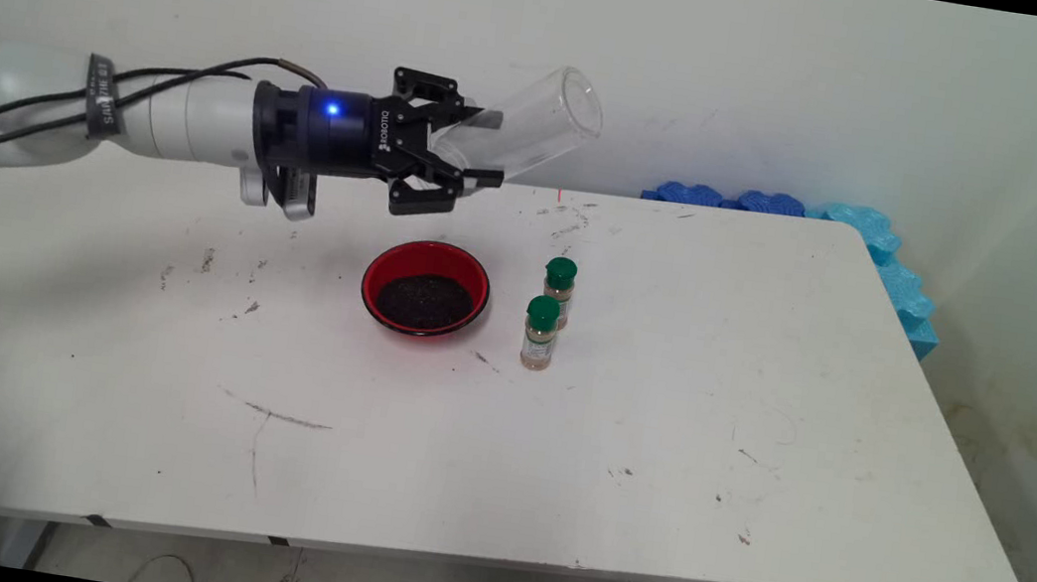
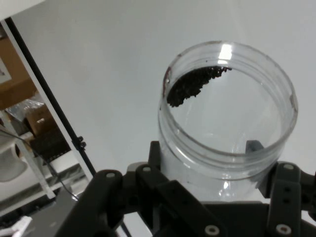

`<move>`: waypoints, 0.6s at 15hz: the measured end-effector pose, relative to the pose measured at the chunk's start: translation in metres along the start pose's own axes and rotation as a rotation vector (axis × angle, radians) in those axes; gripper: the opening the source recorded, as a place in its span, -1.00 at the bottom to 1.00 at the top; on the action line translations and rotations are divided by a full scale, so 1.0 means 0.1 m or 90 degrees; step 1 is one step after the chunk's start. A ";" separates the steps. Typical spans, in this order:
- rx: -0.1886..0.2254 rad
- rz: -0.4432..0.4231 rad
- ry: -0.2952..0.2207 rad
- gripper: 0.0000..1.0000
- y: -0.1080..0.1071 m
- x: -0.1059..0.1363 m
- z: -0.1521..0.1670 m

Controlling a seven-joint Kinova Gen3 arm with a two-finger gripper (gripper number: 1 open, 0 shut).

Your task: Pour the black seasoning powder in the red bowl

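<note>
- Main view shows the white bench [image 1: 660,430] filling most of the frame, scuffed with dark marks, its far edge against the wall.
- Arm: it reaches in level from the left of the frame, wrist horizontal, cables trailing, so the gripper [image 1: 472,147] points toward the right, above and behind the bowl.
- Clear jar [image 1: 526,122]: the fingers are clamped on its lower body, holding it tilted, mouth down and to the left, just above centre of the frame. In the hand view a small patch of dark grains [image 2: 195,84] clings inside near the rim; the rest looks empty.
- Red bowl [image 1: 426,287]: it sits at centre frame, below the gripper, holding a bed of similar dark grains, which suggests a link between bowl and jar.
- Two green-capped spice bottles [image 1: 547,320]: they stand upright just right of the bowl, one behind the other, close together.
- Blue foam pieces [image 1: 885,249] lie along the bench's far right corner.
</note>
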 end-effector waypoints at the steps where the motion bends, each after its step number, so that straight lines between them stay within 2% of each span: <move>1: 0.002 0.012 0.000 -1.00 0.00 -0.01 0.00; 5: 0.011 0.068 -0.001 -1.00 0.02 -0.07 -0.03; 9: 0.030 0.156 -0.003 -1.00 0.03 -0.16 -0.07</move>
